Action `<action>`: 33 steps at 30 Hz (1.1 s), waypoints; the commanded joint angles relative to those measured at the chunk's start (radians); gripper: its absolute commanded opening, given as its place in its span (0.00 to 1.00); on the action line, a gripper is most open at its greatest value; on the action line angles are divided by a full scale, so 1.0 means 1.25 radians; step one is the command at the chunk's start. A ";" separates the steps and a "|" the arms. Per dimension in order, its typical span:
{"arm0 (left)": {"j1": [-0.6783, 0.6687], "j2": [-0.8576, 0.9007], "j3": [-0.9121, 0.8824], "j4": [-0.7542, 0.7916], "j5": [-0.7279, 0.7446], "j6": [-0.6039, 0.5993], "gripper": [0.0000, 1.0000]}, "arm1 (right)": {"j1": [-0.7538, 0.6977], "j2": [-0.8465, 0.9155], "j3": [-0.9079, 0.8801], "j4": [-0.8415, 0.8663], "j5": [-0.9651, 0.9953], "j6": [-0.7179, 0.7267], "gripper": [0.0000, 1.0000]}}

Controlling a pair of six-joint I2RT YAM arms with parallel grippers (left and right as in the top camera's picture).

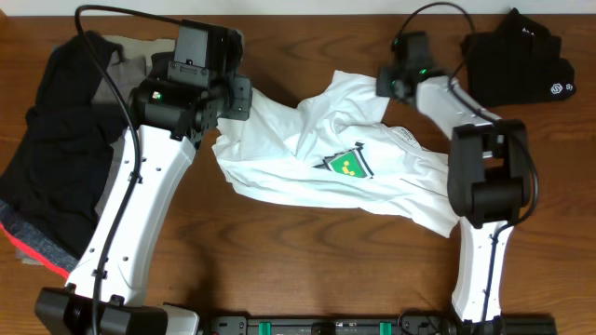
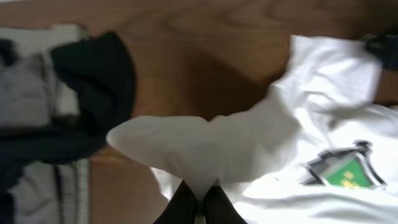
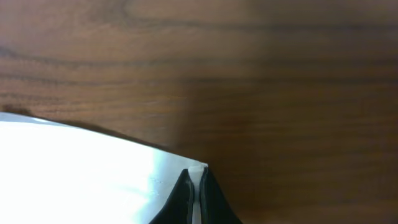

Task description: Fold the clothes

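The clothes include a large white T-shirt (image 1: pixel 307 140) with a green print (image 1: pixel 346 166), lying crumpled across the middle of the table. My left gripper (image 1: pixel 244 98) is at its left end, shut on a raised fold of the white fabric. In the left wrist view my left gripper (image 2: pixel 201 182) pinches that T-shirt (image 2: pixel 249 143), which drapes away from the fingers. My right gripper (image 1: pixel 384 84) is at the shirt's upper right corner. Seen from the right wrist, my right gripper (image 3: pixel 196 168) is shut on the edge of the T-shirt (image 3: pixel 74 168), low over the wood.
A heap of black, grey and red-hemmed garments (image 1: pixel 56 158) lies at the table's left side, also seen from the left wrist as dark garments (image 2: pixel 93 93). A folded black garment (image 1: pixel 517 65) sits at the back right. Bare wooden table (image 1: pixel 307 261) lies in front of the shirt.
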State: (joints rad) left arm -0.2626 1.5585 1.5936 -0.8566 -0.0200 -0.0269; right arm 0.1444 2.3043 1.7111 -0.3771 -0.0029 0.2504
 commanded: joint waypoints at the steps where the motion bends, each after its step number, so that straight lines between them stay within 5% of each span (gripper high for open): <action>1: 0.004 0.008 -0.006 0.024 -0.101 -0.004 0.06 | -0.029 -0.096 0.092 -0.056 -0.027 -0.063 0.01; 9: 0.023 -0.022 0.003 0.108 -0.150 -0.004 0.06 | -0.090 -0.305 0.194 -0.221 -0.049 -0.141 0.01; 33: 0.014 -0.407 0.023 0.209 -0.074 -0.004 0.06 | -0.201 -0.810 0.194 -0.320 -0.067 -0.234 0.01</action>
State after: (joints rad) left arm -0.2253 1.1049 1.5993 -0.6014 -0.1291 -0.0265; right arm -0.0952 1.3510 1.9488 -0.7811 -0.0906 0.0113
